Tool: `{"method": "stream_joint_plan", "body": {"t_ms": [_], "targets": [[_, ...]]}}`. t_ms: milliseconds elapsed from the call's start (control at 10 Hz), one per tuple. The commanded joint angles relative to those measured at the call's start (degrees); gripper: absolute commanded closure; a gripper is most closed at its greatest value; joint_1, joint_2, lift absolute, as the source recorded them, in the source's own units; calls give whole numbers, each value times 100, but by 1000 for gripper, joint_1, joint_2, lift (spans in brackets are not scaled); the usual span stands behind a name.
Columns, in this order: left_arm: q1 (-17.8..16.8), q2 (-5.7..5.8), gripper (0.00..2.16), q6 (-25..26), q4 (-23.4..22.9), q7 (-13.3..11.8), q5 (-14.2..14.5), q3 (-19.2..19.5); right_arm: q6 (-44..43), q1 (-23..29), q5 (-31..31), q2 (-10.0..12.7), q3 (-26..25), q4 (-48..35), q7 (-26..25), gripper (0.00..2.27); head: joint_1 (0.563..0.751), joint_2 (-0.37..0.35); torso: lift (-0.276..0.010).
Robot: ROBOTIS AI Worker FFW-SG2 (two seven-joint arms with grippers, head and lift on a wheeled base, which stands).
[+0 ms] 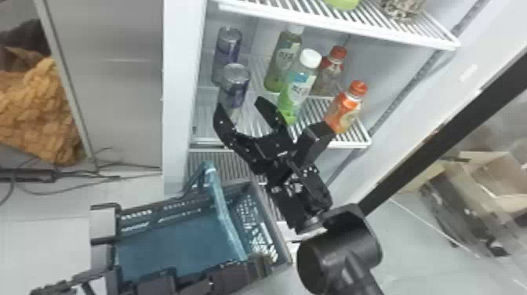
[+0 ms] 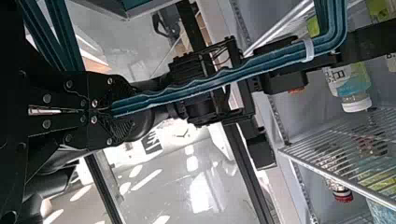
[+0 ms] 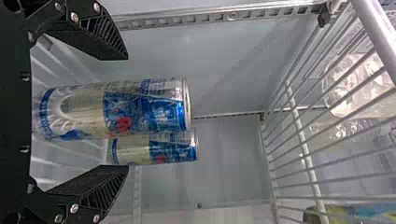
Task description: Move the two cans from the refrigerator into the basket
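"Where are our two silver-and-blue metal cans [image 1: 235,86]?"

"Eleven o'clock, on the white wire shelf [image 1: 351,144]. Our black right gripper [image 1: 240,105] spreads its jaws nearby; our black left gripper [image 1: 252,262] clamps the teal plastic handle [image 1: 225,212]."

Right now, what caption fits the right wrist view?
Open right gripper facing the nearer can, with the farther can behind.

Bright, with white glare patches
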Motion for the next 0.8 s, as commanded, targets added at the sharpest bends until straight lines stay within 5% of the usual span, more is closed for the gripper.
{"method": "stream_joint_plan", "body": {"t_ms": [0,300,500,700], "targets": [[-10,0,1213,-11,11,0,0,-2,0,-177,12,-5,101,154,0,179,695,-319,-276],[-24,0,1211,-39,11,9,23,-13,0,-402,69,-23,181,337,-9,216,695,-300,-276],[-24,0,1211,-39,25,9,23,-13,0,-501,138,-49,249,408,-9,739,695,-294,-276],[-24,9,1211,-39,25,9,34,-24,0,-501,126,-66,284,379,-9,907,695,-289,-276]]}}
